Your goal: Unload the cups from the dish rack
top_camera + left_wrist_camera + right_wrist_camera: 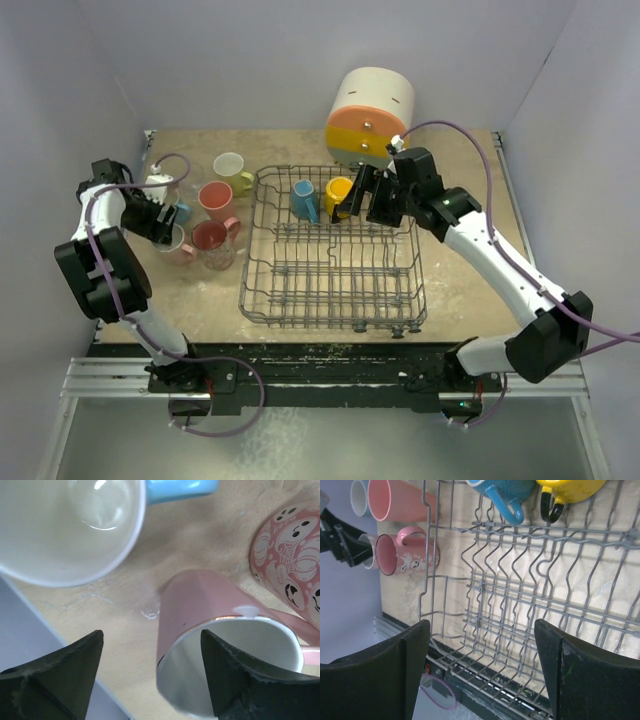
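A: Checking the right gripper [480, 675] first: spread wide above the large grey wire dish rack [250, 270], gripping nothing.

B: Holding what, that rack?

A: Holding just two: a small blue handled mug [502, 492] and a small yellow mug with a black handle [567, 490]. Both straight ahead of the fingertips, side by side at the rack's end away from the wrist, yellow toward the right-hand finger. Handles facing back toward the palm.

B: Long axis?

A: Cannot tell from the wrist; bodies cut off at the top edge. From overhead, seemingly standing upright among the tines.

B: Nearer arm?

A: Right, plainly, just beside the yellow one. Left gripper [150, 680] well apart from the rack, low over the tan tabletop [200, 300] among unloaded cups.

B: Its state?

A: Open too, clamping nothing. Pale pink mug [200, 625] close in, rim at one finger, mouth toward the wrist. Beyond the fingertips, a white-inside mug with a blue handle [75, 525] on one side and a pink ghost-printed mug [295, 565] on the other.

B: Next?

A: Likely a short reach forward onto the yellow mug, minding the wires.
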You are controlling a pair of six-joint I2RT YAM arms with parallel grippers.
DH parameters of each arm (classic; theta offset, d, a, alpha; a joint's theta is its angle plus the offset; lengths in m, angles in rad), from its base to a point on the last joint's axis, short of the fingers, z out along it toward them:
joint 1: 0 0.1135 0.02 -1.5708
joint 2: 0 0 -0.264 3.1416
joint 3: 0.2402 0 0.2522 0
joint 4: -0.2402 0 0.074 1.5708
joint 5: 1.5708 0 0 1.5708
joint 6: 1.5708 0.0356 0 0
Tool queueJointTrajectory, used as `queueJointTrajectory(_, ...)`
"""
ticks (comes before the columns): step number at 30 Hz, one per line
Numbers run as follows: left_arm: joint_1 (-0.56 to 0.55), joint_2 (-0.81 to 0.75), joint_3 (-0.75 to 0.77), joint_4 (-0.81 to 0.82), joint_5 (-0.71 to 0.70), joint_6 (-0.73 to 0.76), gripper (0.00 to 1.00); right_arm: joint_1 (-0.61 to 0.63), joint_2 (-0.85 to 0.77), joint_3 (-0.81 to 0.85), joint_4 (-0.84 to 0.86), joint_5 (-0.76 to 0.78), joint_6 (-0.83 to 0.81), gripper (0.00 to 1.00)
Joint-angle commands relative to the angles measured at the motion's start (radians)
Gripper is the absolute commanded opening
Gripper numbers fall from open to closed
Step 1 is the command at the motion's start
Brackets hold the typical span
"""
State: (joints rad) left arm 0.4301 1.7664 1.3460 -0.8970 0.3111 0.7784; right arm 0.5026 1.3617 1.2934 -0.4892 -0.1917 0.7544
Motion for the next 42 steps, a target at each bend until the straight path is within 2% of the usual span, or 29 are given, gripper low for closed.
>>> queueJointTrajectory(1, -0.001, -0.095, 0.089, 0.02, -0.022, 0.001, 0.83, -0.006, 0.024, 0.064, -0.014, 0.068, -0.042, 0.87)
queueJointTrajectory(2, -0.001, -0.108, 0.104, 0.018, -0.026, 0.0, 0.84, -0.006, 0.035, 0.069, -0.016, 0.08, -0.049, 0.87)
queueJointTrajectory(3, -0.001, -0.122, 0.124, 0.01, -0.025, -0.004, 0.97, -0.006, 0.047, 0.076, -0.02, 0.098, -0.058, 0.87)
queueJointTrajectory(4, -0.001, -0.135, 0.147, 0.0, -0.019, -0.006, 1.0, -0.006, 0.064, 0.084, -0.023, 0.118, -0.067, 0.87)
queueJointTrajectory(7, -0.001, -0.173, 0.226, -0.05, 0.031, -0.023, 0.99, -0.006, 0.128, 0.113, -0.021, 0.172, -0.094, 0.87)
queueJointTrajectory(10, -0.001, -0.203, 0.327, -0.111, 0.14, -0.051, 0.99, -0.005, 0.23, 0.167, -0.003, 0.26, -0.13, 0.86)
queueJointTrajectory(14, -0.017, -0.241, 0.368, -0.128, 0.201, -0.085, 0.99, 0.013, 0.381, 0.288, -0.04, 0.337, -0.142, 0.83)
queueJointTrajectory(21, -0.024, -0.286, 0.335, -0.098, 0.13, -0.158, 0.99, 0.076, 0.581, 0.457, -0.086, 0.506, -0.156, 0.73)
queueJointTrajectory(27, -0.023, -0.284, 0.332, -0.112, 0.098, -0.127, 0.99, 0.098, 0.698, 0.526, -0.086, 0.547, -0.153, 0.68)
queueJointTrajectory(33, -0.024, -0.36, 0.209, 0.003, 0.088, -0.072, 0.99, 0.107, 0.771, 0.546, -0.088, 0.574, -0.144, 0.61)
queueJointTrajectory(42, -0.023, -0.335, 0.201, -0.044, 0.184, -0.095, 0.99, 0.109, 0.797, 0.518, -0.083, 0.615, -0.134, 0.47)
